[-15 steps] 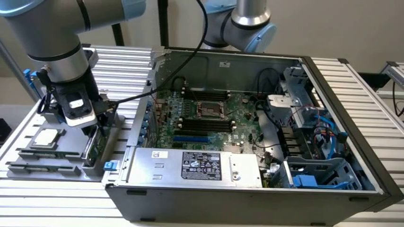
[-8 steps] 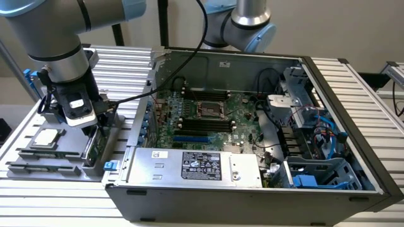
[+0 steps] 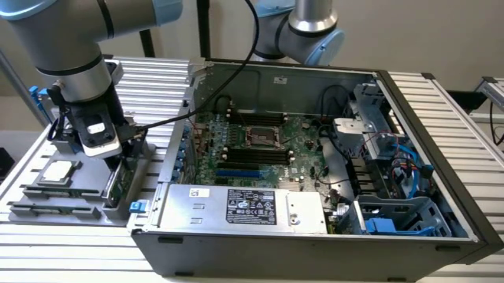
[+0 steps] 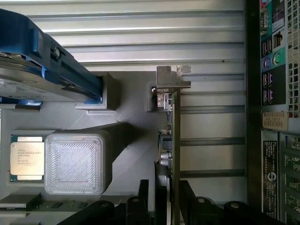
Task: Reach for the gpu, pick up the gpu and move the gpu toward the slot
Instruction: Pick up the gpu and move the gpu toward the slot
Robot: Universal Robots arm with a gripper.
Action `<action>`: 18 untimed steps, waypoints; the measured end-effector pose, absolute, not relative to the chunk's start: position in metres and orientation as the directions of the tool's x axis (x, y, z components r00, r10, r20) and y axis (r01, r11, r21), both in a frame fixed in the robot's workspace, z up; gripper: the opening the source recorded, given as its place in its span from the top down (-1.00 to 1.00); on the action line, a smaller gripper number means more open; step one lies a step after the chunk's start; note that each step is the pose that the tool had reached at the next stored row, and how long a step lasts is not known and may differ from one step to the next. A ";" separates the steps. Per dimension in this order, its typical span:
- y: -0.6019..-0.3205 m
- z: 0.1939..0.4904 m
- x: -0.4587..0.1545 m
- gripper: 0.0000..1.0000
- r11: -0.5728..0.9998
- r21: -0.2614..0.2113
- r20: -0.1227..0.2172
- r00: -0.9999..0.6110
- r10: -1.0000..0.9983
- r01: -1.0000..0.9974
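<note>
Straddling the gpu (image 4: 175, 136), the end effector (image 4: 164, 187) has its fingers (image 4: 142, 199) spread to a narrow gap, one on each flat face of the card. A sliver of grey shows beside one finger, so it looks unclamped and is holding nothing.

The gpu stands on its long edge in a groove of the grey holder (image 4: 126, 108). That probably keeps both faces free for a pinch from above. In the exterior view the end effector (image 3: 117, 160) hangs right over the green card (image 3: 117, 186), on the ribbed desk (image 3: 157, 82) just beside the open computer case (image 3: 315, 247).

The card's long axis runs along the groove, roughly parallel to the case's near wall. Its silver bracket (image 4: 171, 80) is at the end nearer the hard drive (image 4: 47, 70). The other end lies toward the processor (image 4: 27, 161). The blue slot (image 3: 238, 174) sits well apart, inside the case.
</note>
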State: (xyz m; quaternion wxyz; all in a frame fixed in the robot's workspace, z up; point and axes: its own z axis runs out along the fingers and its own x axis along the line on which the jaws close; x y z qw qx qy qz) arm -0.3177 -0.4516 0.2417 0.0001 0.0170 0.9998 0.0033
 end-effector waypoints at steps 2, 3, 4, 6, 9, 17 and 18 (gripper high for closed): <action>-0.452 0.242 -0.318 0.22 0.999 0.006 0.000 -0.999 0.034 0.034; -0.451 0.242 -0.318 0.22 0.999 0.007 0.000 -0.999 0.034 0.034; -0.451 0.241 -0.318 0.22 0.999 0.007 0.000 -0.999 0.034 0.034; -0.451 0.241 -0.318 0.22 0.999 0.006 0.000 -0.999 0.034 0.034; -0.451 0.241 -0.318 0.22 0.999 0.006 0.000 -0.999 0.034 0.034; -0.450 0.241 -0.318 0.40 0.999 0.006 0.000 -0.999 0.034 0.034; -0.450 0.241 -0.318 0.44 0.999 0.006 0.000 -0.999 0.034 0.034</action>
